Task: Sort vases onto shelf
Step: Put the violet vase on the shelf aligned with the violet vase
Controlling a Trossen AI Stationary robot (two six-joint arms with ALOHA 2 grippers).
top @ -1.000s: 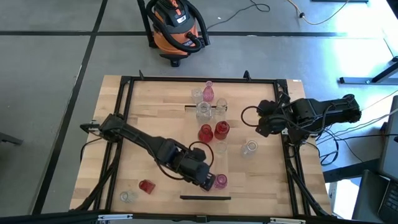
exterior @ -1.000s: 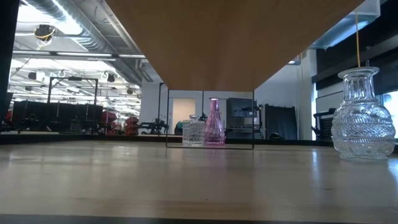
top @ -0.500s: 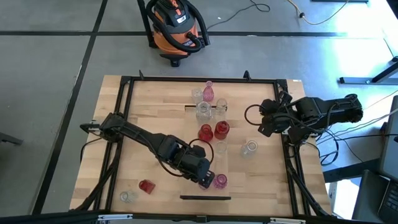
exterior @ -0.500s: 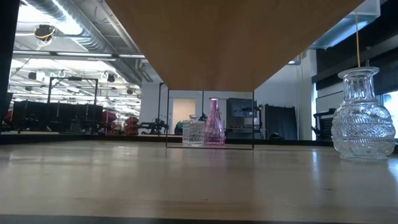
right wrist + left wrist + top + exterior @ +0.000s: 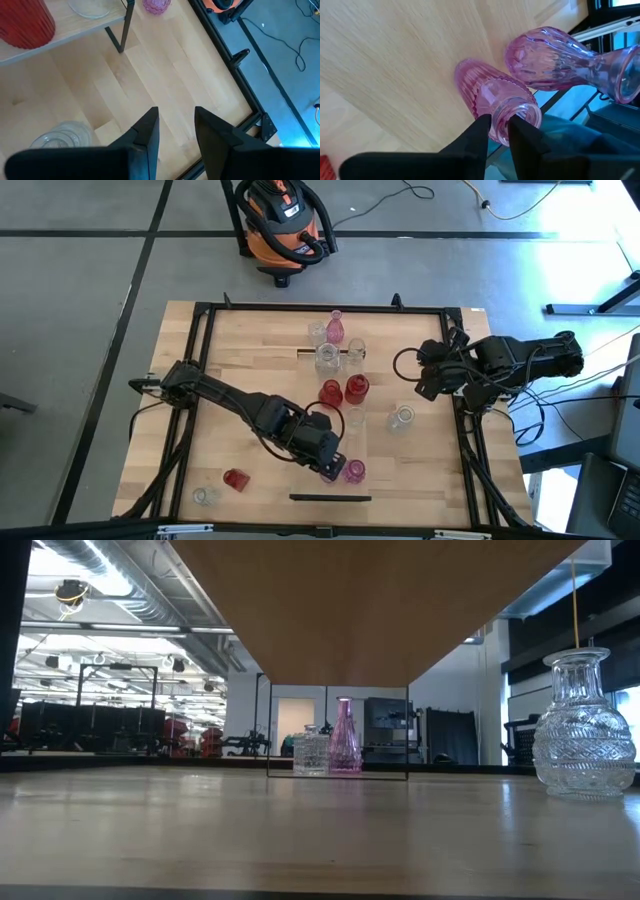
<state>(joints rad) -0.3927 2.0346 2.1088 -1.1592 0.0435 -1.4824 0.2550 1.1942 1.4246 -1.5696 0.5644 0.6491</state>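
Left pincer stands at the shelf's near end, narrowly parted astride the rim of a pink vase; actual grip cannot be confirmed. Glass judged light, slick, breakable; the neck suits holding. Right pincer idles part-open, empty.

No readable text, label, brand, number or sign anywhere. Nothing legible on the orange vacuum cleaner beyond the table, on the vases, or in the room behind.
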